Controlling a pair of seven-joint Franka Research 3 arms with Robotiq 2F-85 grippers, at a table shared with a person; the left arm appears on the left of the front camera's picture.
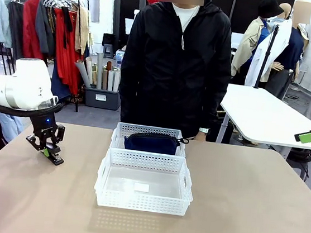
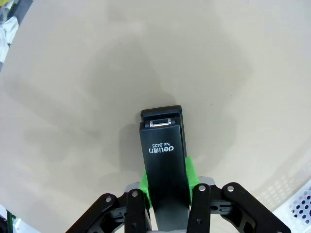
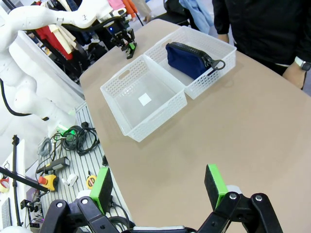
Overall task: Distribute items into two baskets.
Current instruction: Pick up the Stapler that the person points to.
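Our left fingers (image 2: 191,171) clamp the stapler (image 2: 163,160) near the table's (image 1: 246,205) left side, perhaps just off its surface. Our right fingers (image 3: 215,184) gape wide; the pouch (image 1: 152,143) lies in the far basket (image 1: 121,129).

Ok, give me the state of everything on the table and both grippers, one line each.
left gripper: shut on the stapler.
right gripper: open, holding nothing.
stapler: closed, clamped between the left gripper's pads.
pouch: lying in the far basket.
far basket: holds the pouch.
near basket: no item inside.
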